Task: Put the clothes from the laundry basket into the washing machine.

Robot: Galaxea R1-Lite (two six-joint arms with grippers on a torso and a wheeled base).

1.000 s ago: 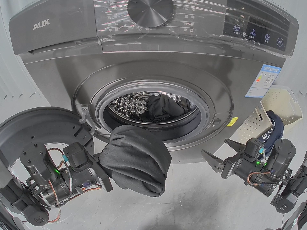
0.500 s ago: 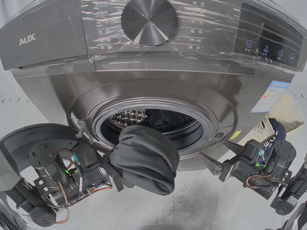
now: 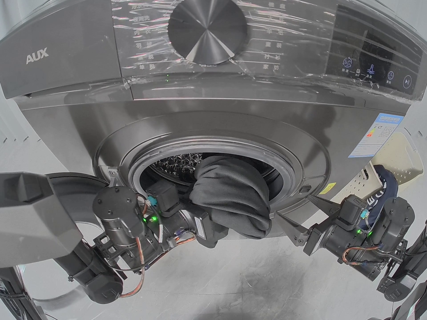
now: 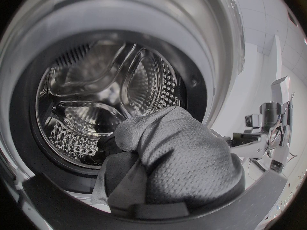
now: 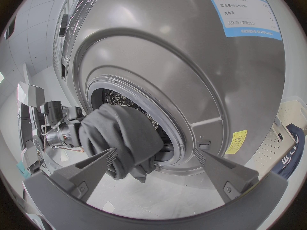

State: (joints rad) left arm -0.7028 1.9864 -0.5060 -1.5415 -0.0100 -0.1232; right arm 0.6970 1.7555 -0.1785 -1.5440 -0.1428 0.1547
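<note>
Head view: grey washing machine [image 3: 222,112] stands on pale floor [image 3: 249,285].

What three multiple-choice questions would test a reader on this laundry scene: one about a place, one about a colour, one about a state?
1. Where is the dark grey bundled garment that the left gripper holds?
A. At the drum mouth of the grey metal washing machine
B. On top of that machine
C. Flat on the floor

2. What colour is the draped garment on the rim of the cream perforated plastic basket?
A. Red
B. Yellow
C. Dark blue with white print

3. In what state is the right gripper?
A. Shut on a garment
B. Open and empty
C. Shut on the basket rim

Answers:
1 A: the bundle sits in the round opening and droops over its lower rim.
2 C: the head view shows dark blue cloth there.
3 B: its fingers are spread and grip nothing.
</note>
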